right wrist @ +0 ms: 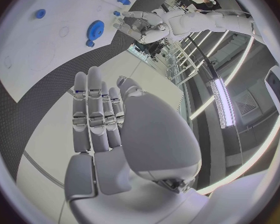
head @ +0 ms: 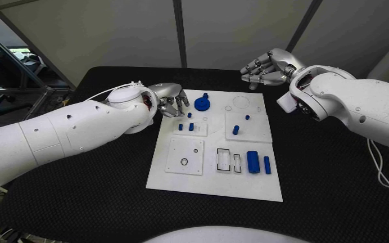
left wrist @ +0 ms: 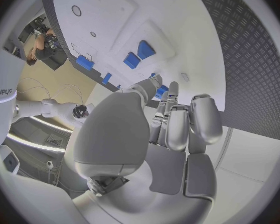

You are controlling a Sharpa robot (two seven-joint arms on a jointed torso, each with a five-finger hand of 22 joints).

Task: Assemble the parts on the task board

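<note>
Head view shows the white task board (head: 212, 184) centred on the black table (head: 324, 187), blue parts (head: 253, 161) lying on it, the left hand (head: 170, 103) curled, holding nothing, at its far-left edge, and the right hand (head: 267, 68) raised beyond, empty, fingers loosely bent.

The lettering "sharpa" can be read upside down in the left wrist view.
</note>
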